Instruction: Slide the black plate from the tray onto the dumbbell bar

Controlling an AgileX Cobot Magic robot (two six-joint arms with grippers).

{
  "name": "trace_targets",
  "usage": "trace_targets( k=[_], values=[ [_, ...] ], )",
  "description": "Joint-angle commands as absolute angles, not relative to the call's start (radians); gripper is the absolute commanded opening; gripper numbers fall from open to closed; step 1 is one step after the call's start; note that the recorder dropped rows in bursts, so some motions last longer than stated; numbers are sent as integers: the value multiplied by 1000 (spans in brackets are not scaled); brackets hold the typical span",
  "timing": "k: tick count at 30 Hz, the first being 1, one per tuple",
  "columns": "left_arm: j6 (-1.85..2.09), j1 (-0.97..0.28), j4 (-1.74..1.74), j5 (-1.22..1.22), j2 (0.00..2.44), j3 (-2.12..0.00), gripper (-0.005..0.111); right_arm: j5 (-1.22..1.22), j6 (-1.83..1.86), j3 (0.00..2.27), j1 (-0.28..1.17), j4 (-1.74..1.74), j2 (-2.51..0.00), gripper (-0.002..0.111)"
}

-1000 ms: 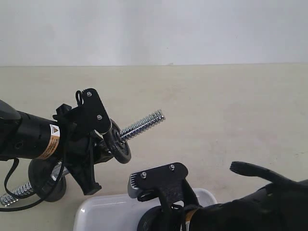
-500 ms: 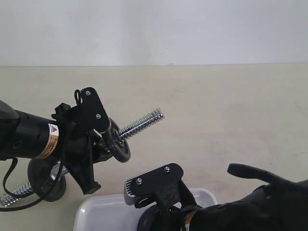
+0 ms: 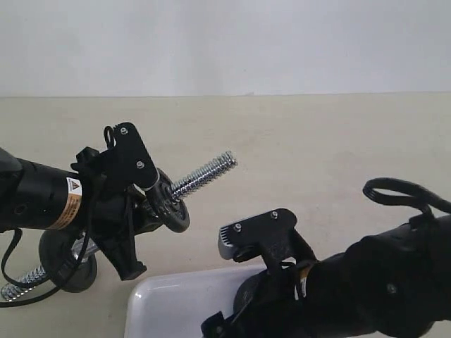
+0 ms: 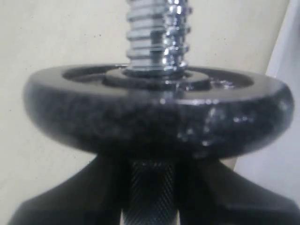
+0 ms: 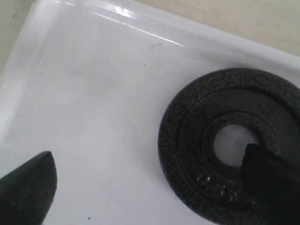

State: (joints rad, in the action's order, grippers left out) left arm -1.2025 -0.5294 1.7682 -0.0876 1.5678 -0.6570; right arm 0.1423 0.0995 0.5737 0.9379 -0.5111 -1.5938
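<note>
Lying flat in the tray (image 5: 70,93), the plate (image 5: 197,154) is not yet gripped. The right jaws are spread wide above it, one tip over the plate beside its centre hole and the other well apart over bare tray. In the exterior view the tray (image 3: 169,306) is seen at the near edge of the desk (image 3: 338,155), and the plate is mostly hidden there by the right arm (image 3: 380,282). To the left, the bar (image 3: 204,177) is held by the left arm (image 3: 42,201), whose jaws are closed on the knurled grip just below a disc (image 4: 154,112) already mounted. The free threaded end is tilted up toward the far right. A second disc (image 3: 67,257) is seen at the bar's low left end.

Several failures are judged possible from here. The plate lies flat on a glossy surface, so it may be pushed along rather than caught if the jaws are closed off-centre, and the tray itself may be shoved. A thin disc pinched at one edge may swing or slip out once lifted. The hole is small against the thread, so with slight misalignment the plate may be jammed on the bar's tip or knocked away. The bar may also be twisted in the left jaws if struck.
</note>
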Motion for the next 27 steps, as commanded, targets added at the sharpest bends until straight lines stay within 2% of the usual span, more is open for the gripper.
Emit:
trace_targets(
  k=[1,9,15,21,27],
  values=[
    [-1210,-528,1744,-71,1513,-689,4,214,99,552,928,-508,-1504,105],
    [-1210,-528,1744,-71,1513,-689,4,183,149,552,928,-508,-1276,105],
    [-1210,-528,1744,-71,1513,-689,4,146,141,552,928,-514,-1268,105],
    [-1210,-528,1744,-71,1513,-689,4,121,-47,552,928,-563,-1268,105],
    [-1210,-528,1744,-71,1513,-689,4,114,10,552,928,-557,-1268,105]
  ],
)
